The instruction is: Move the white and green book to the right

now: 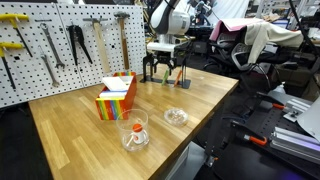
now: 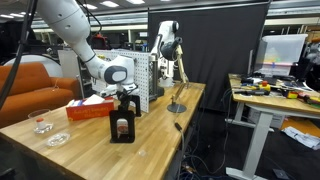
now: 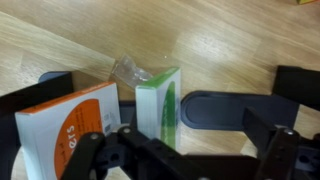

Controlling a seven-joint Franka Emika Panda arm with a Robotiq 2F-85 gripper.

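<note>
1. The white and green book (image 3: 160, 105) is standing upright on its edge, spine up towards the wrist camera. It is sitting in what looks like a black holder (image 3: 228, 110) towards the back of the desk (image 3: 220, 40).
2. It is looking thin, stiff and light to me, with a smooth cover that could slip. I'd say a pinch across the two covers near the top edge, about mid-length, is the place to take it. It is narrow enough to tip if it is only nudged.
3. The gripper (image 3: 184, 152) is hanging right over it with its jaws spread wide apart and nothing between them being squeezed. In both exterior views it is hovering low over the holder (image 1: 165, 72) (image 2: 124, 100).
4. An orange-and-white book (image 3: 70, 130) is standing just beside it. The gap between them is narrow, so one finger will be needing to slide in there without catching the neighbour.
5. A small clear object (image 3: 130, 70) is lying on the desk just beyond the two books.
6. Farther off in an exterior view, a rainbow-striped box (image 1: 117, 97) and a glass (image 1: 135, 132) are sitting well apart from the holder.
</note>
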